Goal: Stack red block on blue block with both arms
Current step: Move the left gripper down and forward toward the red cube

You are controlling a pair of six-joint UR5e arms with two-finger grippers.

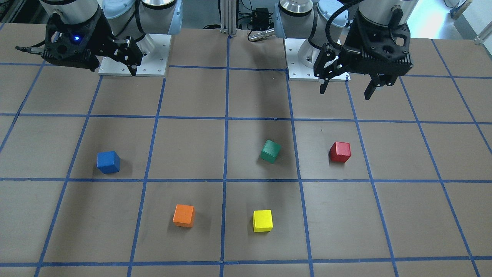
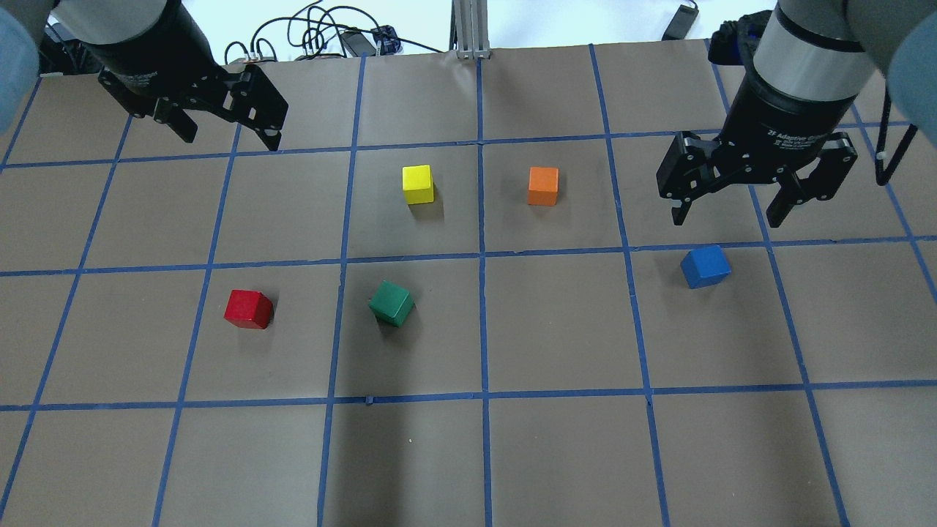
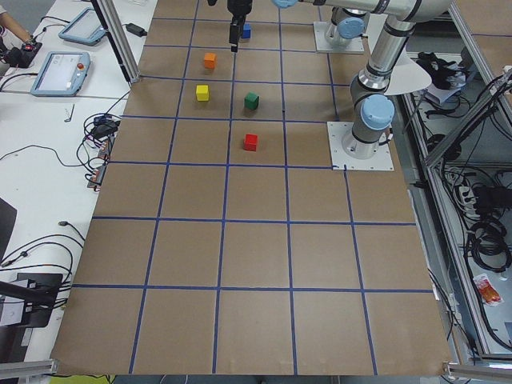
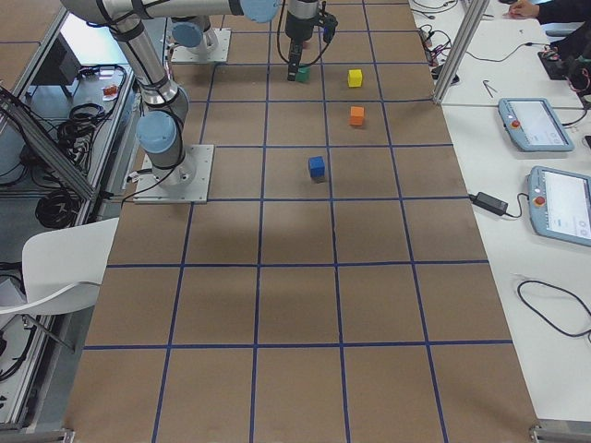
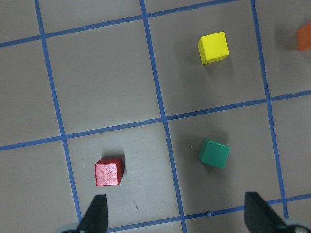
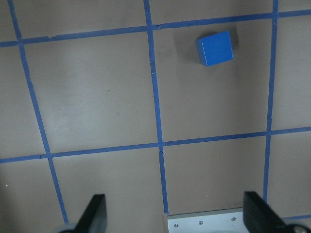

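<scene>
Gridded table (image 2: 556, 329) holds red block (image 2: 248, 308), well apart from left gripper (image 2: 230, 139).

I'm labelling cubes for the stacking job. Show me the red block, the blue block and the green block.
red block (image 2: 245, 304), overhead view, on its top face.
blue block (image 2: 703, 262), overhead view, on its top face.
green block (image 2: 389, 297), overhead view, on its top face.

Grey-metal arms (image 3: 382, 60) with pale-blue joint caps
Black two-finger left pincer (image 2: 229, 139) and right pincer (image 2: 726, 219); white "2F Adaptive" lettering (image 2: 794, 135) on the right wrist, blue lamp (image 1: 77, 37), ribbed black cable (image 1: 329, 29), screwed white base plates (image 1: 157, 57)
</scene>
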